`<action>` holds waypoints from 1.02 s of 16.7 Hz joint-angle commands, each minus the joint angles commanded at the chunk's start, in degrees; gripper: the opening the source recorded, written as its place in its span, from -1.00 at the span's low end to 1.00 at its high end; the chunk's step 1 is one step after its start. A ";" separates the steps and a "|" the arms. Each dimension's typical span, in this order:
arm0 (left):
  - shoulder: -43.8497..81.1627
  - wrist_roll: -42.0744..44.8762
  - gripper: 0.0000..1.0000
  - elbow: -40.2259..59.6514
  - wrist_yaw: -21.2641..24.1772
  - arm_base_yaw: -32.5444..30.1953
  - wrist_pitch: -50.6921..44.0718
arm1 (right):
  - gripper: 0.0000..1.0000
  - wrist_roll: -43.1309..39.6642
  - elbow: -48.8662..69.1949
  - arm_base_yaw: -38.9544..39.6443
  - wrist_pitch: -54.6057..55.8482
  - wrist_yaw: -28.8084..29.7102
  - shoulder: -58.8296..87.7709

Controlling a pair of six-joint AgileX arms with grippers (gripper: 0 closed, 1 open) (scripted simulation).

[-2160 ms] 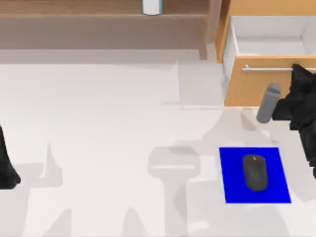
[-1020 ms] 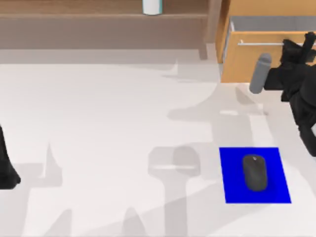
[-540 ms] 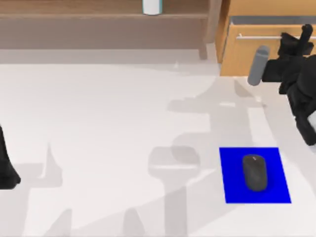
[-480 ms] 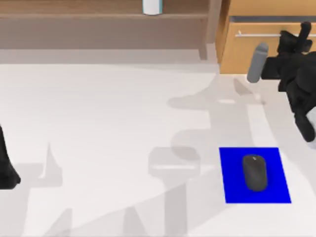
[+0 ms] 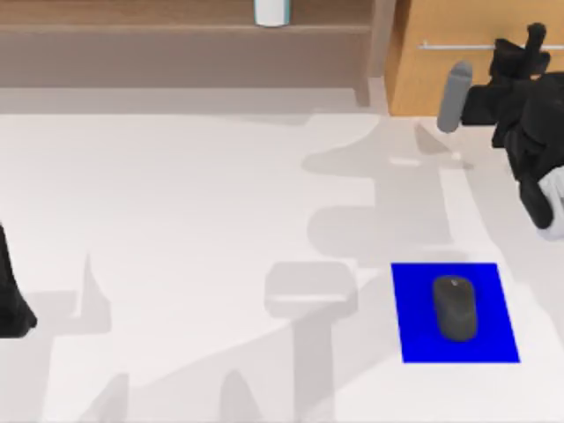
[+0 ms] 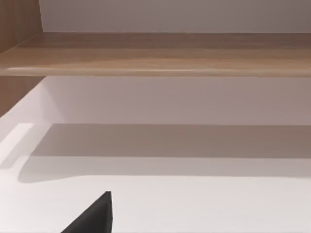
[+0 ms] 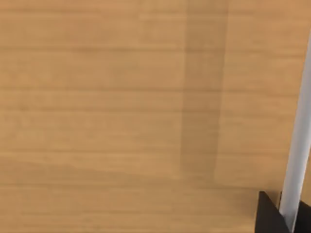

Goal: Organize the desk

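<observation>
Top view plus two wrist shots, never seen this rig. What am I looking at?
Two robot arms at a white desk in a rendered simulation. The top view looks down from above the table; the other two pictures come from cameras on each arm's wrist.

The right gripper is at the light-wood drawer front, at its metal handle; its wrist view faces that wood panel close up. The left arm is parked at the table's left edge, its camera facing the shelf.

On the desk, a dark mouse lies on a blue mat. A white cup stands on the shelf.
</observation>
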 joint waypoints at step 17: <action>0.00 0.00 1.00 0.00 0.00 0.00 0.00 | 1.00 0.00 0.00 0.00 0.00 0.00 0.00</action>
